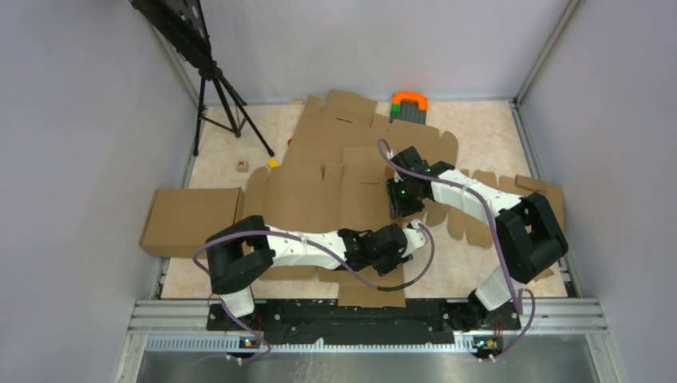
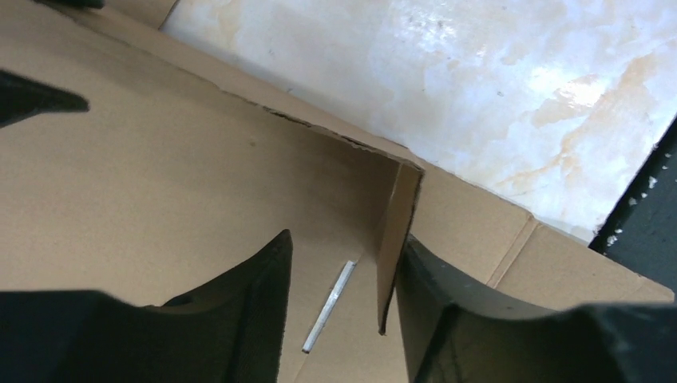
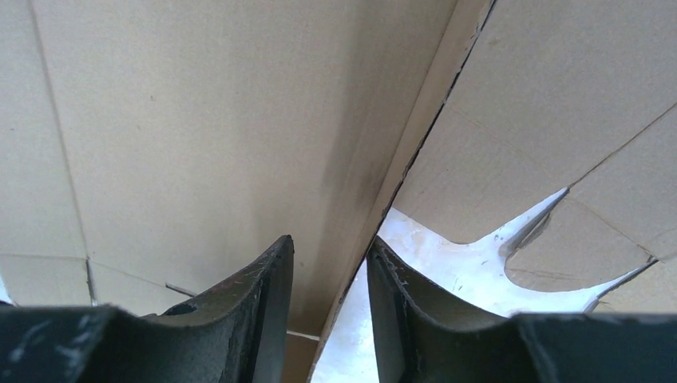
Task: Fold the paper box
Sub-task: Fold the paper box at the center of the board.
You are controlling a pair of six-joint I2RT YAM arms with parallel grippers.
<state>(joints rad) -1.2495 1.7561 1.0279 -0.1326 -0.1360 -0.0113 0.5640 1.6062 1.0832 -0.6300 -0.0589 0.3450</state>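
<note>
- Lying spread across the middle of the pale marble-patterned table (image 1: 479,128) is the paper box (image 1: 319,191), a large brown corrugated cardboard die-cut sheet with many flaps, slits and crease lines, mostly flat.
- The left arm reaches rightward along the sheet's near edge.
- The left gripper (image 2: 345,239) has its jaws partly apart. An upright cardboard flap (image 2: 397,231) of the paper box stands between them, close against one finger (image 2: 455,311) and well clear of the other, so nothing is clamped.
- The right arm bends leftward to the sheet's middle.
- The right gripper (image 3: 330,242) has its jaws narrow. A raised cardboard edge runs into the gap between them, but I cannot tell whether they pinch it.
- The two grippers sit near each other, the right one farther from the arm bases.
- A smaller plain brown cardboard slab (image 1: 192,219) lies just beside the sheet's left edge.
- An orange and green object (image 1: 409,101) sits at the table's far edge.
- A black tripod (image 1: 223,104) stands in the far left corner.
</note>
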